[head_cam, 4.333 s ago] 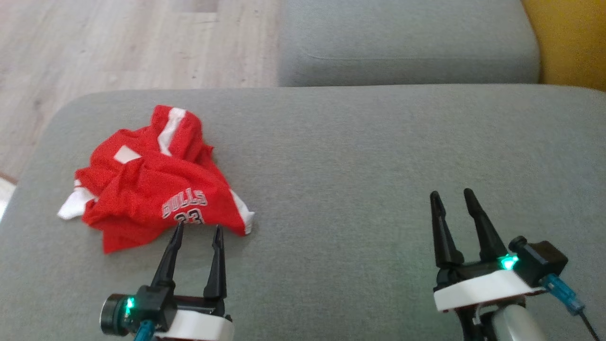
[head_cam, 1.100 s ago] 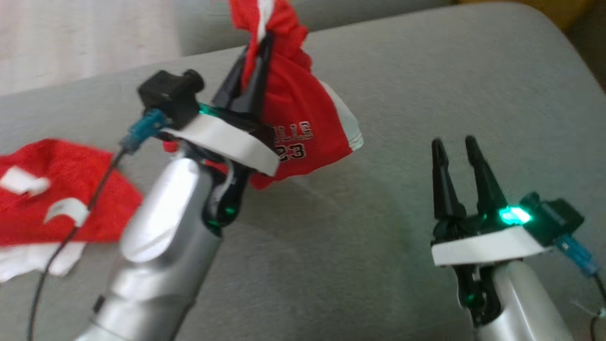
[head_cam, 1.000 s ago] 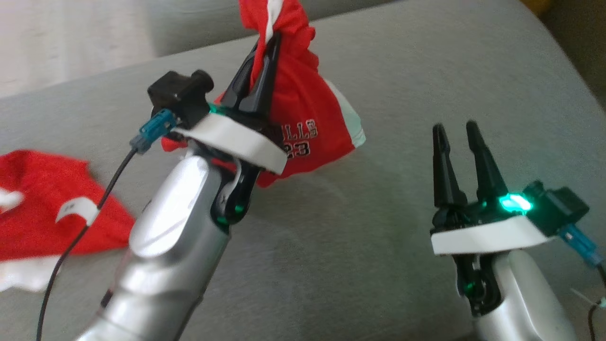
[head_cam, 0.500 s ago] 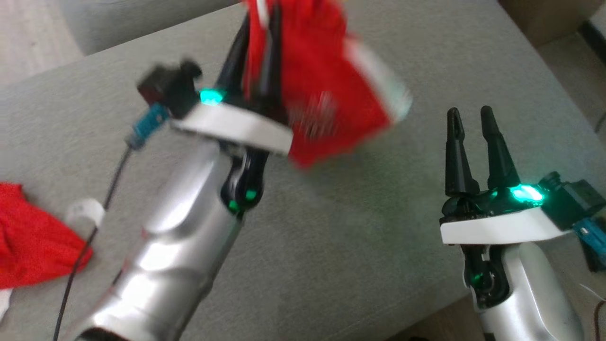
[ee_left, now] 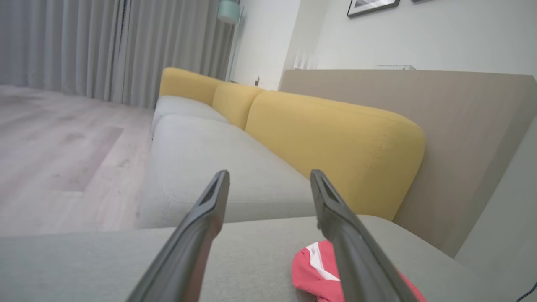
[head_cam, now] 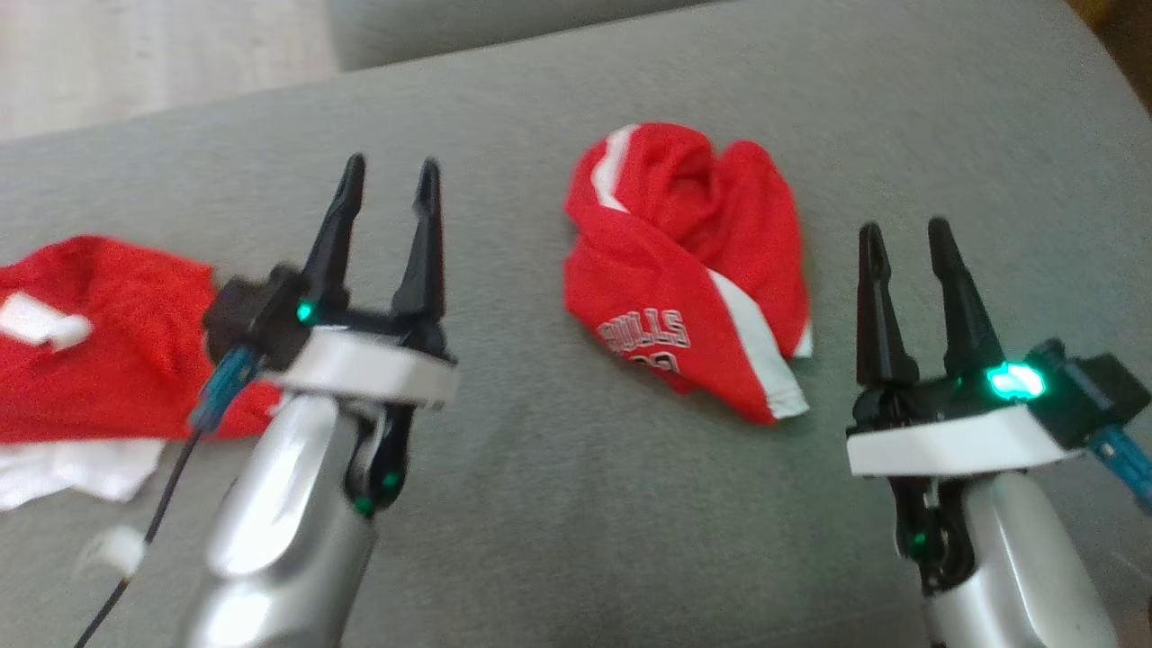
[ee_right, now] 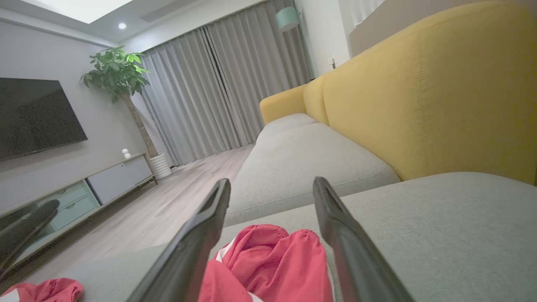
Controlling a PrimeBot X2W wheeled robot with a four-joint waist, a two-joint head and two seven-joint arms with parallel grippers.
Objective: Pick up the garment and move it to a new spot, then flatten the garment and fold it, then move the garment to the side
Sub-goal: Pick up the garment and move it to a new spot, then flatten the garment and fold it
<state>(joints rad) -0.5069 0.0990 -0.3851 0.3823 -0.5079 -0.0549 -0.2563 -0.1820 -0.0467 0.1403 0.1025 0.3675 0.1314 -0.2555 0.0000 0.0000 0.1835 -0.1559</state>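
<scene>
Our left gripper [head_cam: 391, 166]: fingers apart, empty. Right gripper [head_cam: 904, 227]: likewise spread, empty. Garment [head_cam: 684, 270] lies crumpled between them, mid sofa cushion [head_cam: 558, 540], nearer the right gripper.

Risk: a pinch may catch several bunched layers, so flattening drags the lump. The second red garment [head_cam: 99, 333] at the left edge could snag.

Lettering: "BULLS", upright; number below partly hidden.

I am looking along the left gripper [ee_left: 270, 173], its fingers [ee_left: 201, 222] standing wide apart. The red garment [ee_left: 312, 268] is lying on the grey sofa seat [ee_left: 251, 251], partly behind one finger, yellow back cushions [ee_left: 335, 142] rising beyond.
</scene>
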